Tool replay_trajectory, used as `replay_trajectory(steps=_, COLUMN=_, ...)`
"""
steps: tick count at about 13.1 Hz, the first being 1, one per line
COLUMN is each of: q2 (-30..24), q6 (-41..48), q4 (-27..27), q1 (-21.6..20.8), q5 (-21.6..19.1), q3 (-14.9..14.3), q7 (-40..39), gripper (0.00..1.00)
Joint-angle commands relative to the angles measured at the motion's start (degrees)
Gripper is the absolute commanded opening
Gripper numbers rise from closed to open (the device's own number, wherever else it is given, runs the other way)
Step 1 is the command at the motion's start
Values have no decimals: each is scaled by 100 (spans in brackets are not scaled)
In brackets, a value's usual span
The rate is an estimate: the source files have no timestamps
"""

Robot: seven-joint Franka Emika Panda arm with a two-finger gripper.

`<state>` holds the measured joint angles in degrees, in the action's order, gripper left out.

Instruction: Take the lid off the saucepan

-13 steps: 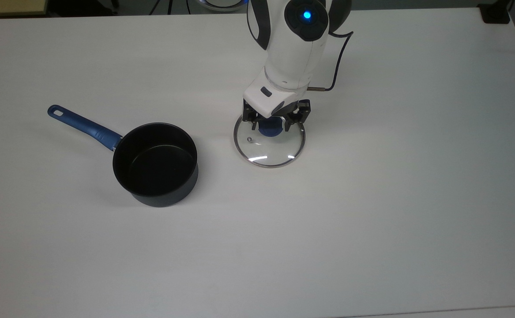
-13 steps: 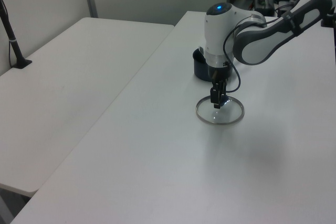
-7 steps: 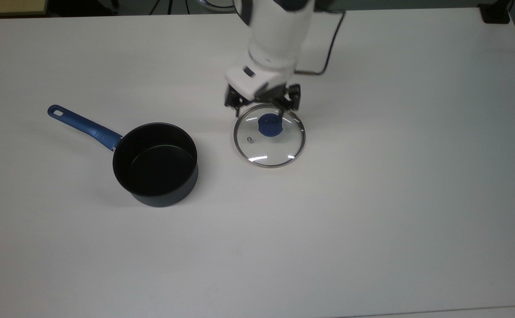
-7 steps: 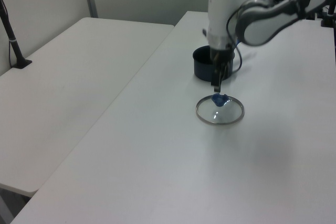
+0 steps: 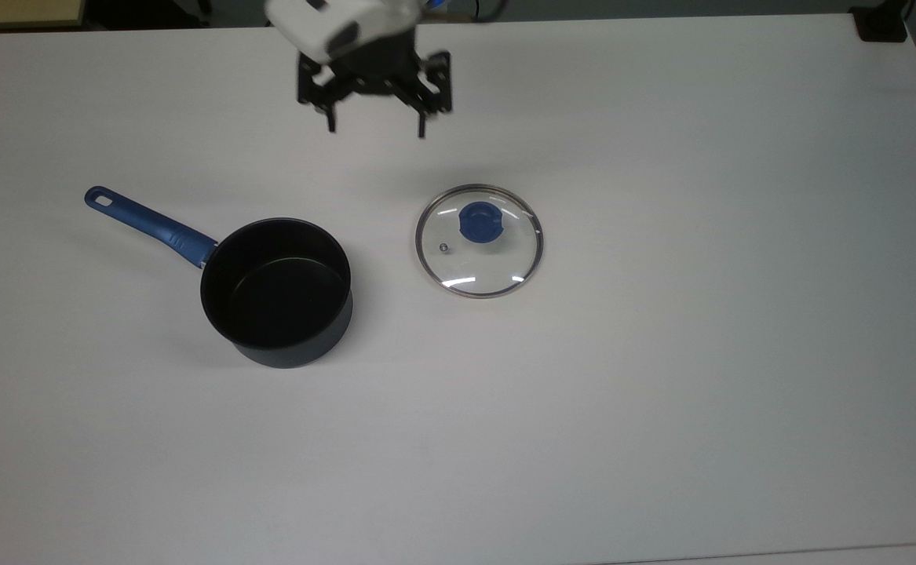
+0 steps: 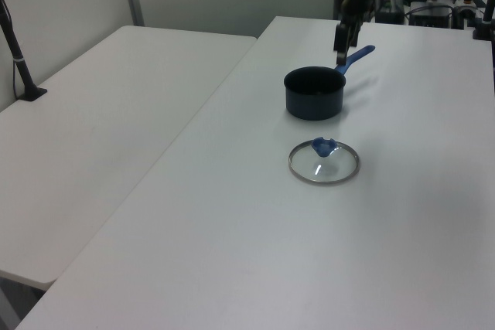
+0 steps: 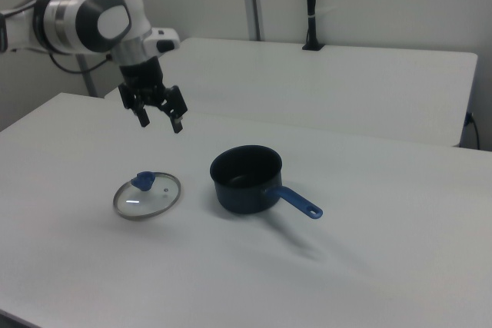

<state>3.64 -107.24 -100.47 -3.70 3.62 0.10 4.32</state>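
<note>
With its two black fingers (image 5: 421, 118) spread apart and nothing between them, the gripper (image 5: 374, 125) hangs in the air well above the table (image 5: 662, 392), fingertips pointing down. In the right view the gap between the fingers is plain and the tips sit high over the surface, apart from both task items. The black finger mount joins a white wrist housing (image 5: 340, 20), and in the right view the arm (image 7: 96, 17) bends back from there toward the right view's left edge through a grey-and-white elbow joint. The lid (image 5: 479, 240) lies flat on the bare table, blue knob (image 5: 479, 222) upward, metal rim resting on the surface and steam vent toward the top view's left. It sits near the saucepan (image 5: 277, 292) but clearly apart from it, on the top view's right. The saucepan stands upright and uncovered, its black inside exposed, its long blue handle (image 5: 147, 222) running toward the top view's upper left. Judged from this layout, the removal itself appears complete: lid off, set down and released. The step in hand reads as clearing away. To do that well, the gripper should hold its height above the knob and the pan rim, keep the fingers apart so nothing is caught, and travel away from both items without passing low over the handle.
</note>
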Motion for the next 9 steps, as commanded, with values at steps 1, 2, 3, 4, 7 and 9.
replay_trajectory(steps=1, q2=-285, q6=361, q4=228, q1=439, q5=-353, q3=34, q7=-501, gripper=100)
replay_trajectory(steps=2, q2=-259, q6=457, q4=378, q1=458, q5=-414, q3=-19, q7=-650, gripper=100)
replay_trajectory(steps=3, q2=-258, q6=502, q4=388, q1=458, q5=-432, q3=-89, q7=-695, gripper=100)
replay_trajectory(steps=4, q2=-250, q6=555, q4=379, q1=458, q5=-433, q3=-98, q7=-731, gripper=100)
replay_trajectory(steps=7, q2=-258, q6=608, q4=379, q1=458, q5=-424, q3=-159, q7=-731, gripper=100)
replay_trajectory(steps=9, q2=-276, q6=669, q4=379, q1=458, q5=-432, q3=-195, q7=-722, gripper=100)
